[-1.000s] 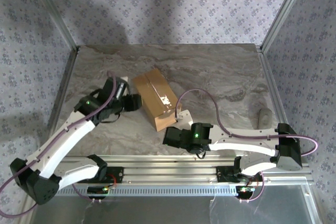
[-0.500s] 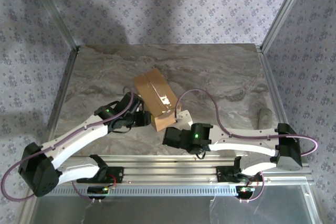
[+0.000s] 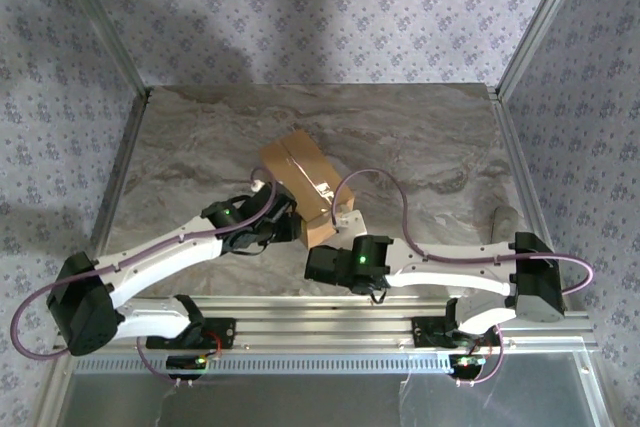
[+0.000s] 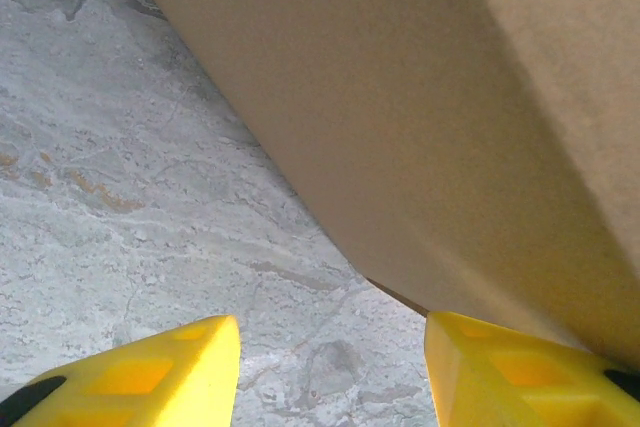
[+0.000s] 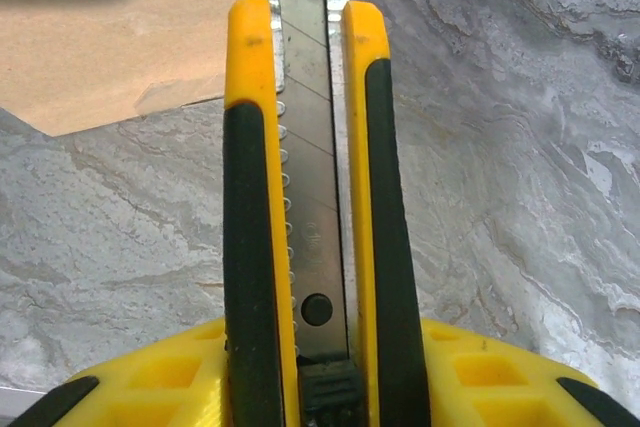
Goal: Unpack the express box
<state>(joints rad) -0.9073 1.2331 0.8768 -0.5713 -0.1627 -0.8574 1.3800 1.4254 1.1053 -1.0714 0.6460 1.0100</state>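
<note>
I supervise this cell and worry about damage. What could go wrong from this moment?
1. The knife blade is out, near the box; a deep cut might damage what is inside.
2. The left gripper is open beside the box, not clamping it, so the box may slide when the blade pushes.

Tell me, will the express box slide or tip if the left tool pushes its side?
Probably slide: the express box rests on a broad base on the smooth marble table. It may also turn, since the left tool sits near one end. Its cardboard wall looks stiff, yet could dent a little.
</note>
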